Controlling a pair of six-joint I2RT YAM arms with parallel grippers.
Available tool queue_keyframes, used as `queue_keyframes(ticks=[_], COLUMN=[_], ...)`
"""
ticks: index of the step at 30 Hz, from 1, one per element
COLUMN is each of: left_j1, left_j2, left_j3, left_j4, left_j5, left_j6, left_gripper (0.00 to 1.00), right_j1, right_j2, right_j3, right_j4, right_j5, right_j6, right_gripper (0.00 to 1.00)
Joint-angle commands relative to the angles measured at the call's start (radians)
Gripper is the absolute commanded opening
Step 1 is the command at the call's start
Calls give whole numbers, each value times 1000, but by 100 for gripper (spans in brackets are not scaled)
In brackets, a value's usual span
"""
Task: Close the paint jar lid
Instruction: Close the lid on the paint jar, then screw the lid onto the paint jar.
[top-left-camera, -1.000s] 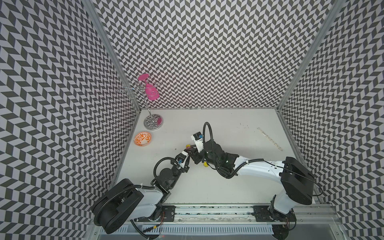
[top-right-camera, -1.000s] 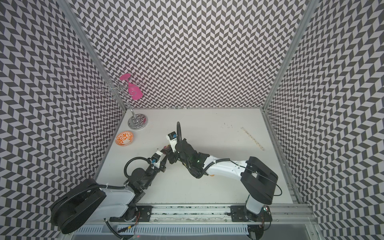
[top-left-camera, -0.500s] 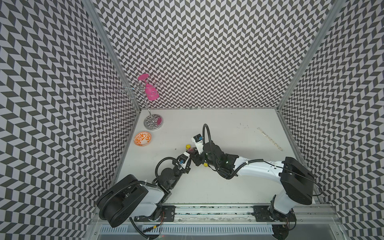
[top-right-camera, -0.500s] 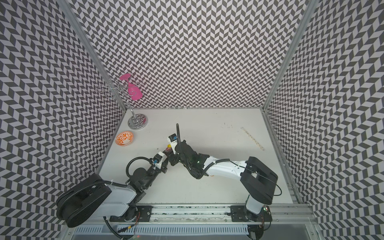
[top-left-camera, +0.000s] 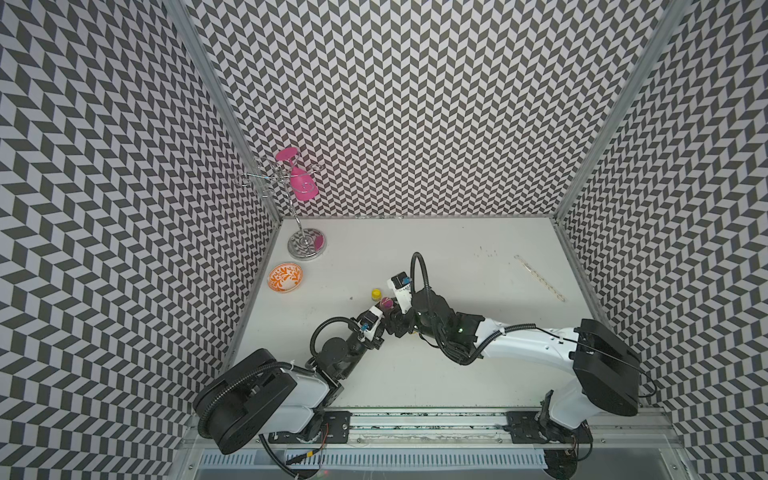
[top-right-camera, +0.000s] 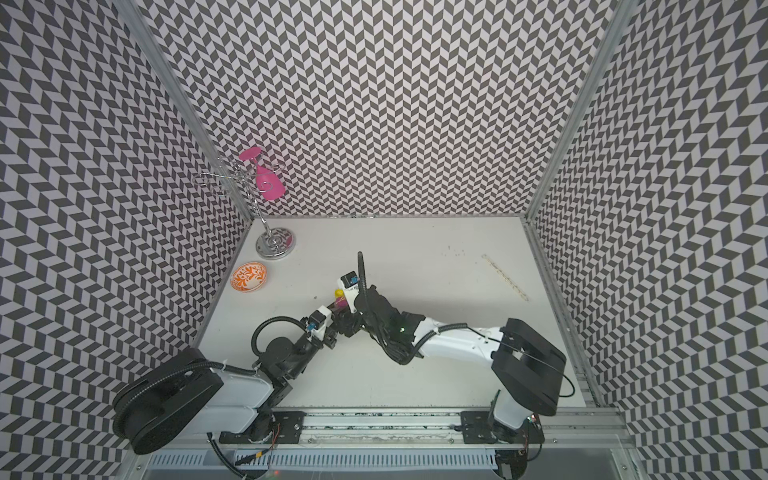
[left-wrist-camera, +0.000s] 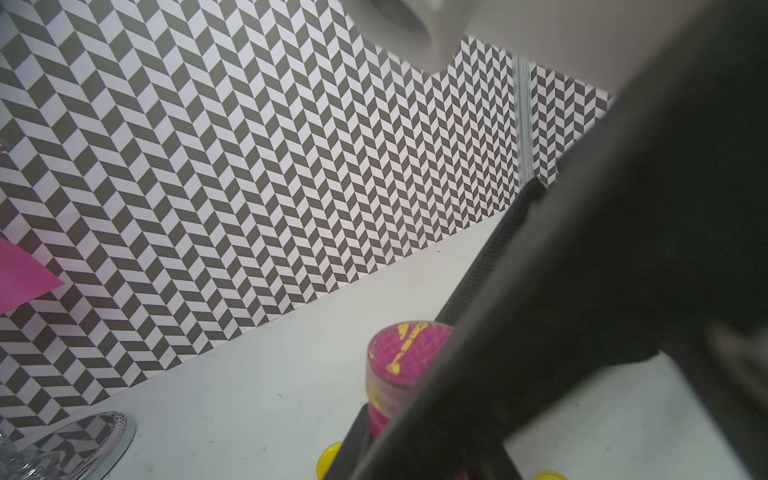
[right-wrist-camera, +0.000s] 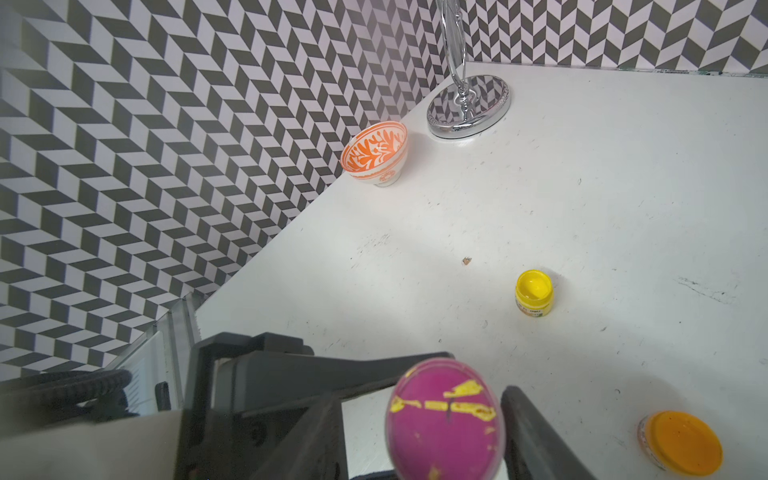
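Note:
The paint jar is magenta with yellow smears, and a clear lid sits on top of it. It shows in both top views at the middle of the table, and in the left wrist view. My left gripper is shut on the jar's lower body; one of its fingers shows beside the jar. My right gripper is open around the lid, its fingers standing off either side. The right gripper's dark finger crosses the left wrist view and hides part of the jar.
A small yellow paint jar stands just behind the magenta one, and an orange-yellow lidded pot sits near it. An orange patterned bowl and a chrome stand holding a pink glass are at the back left. A thin chain lies at the right.
The right gripper's jaws have spread apart and come off the lid. The left gripper still holds the jar, and the yellow jar behind is still in view.

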Motion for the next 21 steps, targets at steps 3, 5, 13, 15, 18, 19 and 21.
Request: queue_keyframes(ticks=[3,5,13,15,18,19,21], left_j1=[4,8,35,51,72,77,83], left_j2=[-15,-19,-26,-22,-17,-15,-4], left_j3=[53,55,62,62,63,67,82], left_j4=[149,141,100,106,118,118,111], left_j5=[-21,-19,9,43,144,189,295], left_j6=[-38,-41,-68,-85,-103,-104,-97], left_gripper=[28,28,28,28,28,28,29], right_j1=[33,33,33,31,23,17,-11], right_j2=[-42,-67,-205,-254,-347,-377,-445], right_j3=[-87,-101,-188,-215,-254,-261,-263], right_j4=[-146,-158,-165,-157,-154,-157,-169], right_j5=[-51,-43,-6,2,41,53,62], right_j6=[-22,-21,-33,-56,-115,-133,-182], right_gripper=[64,65,65,66,66,66,66])
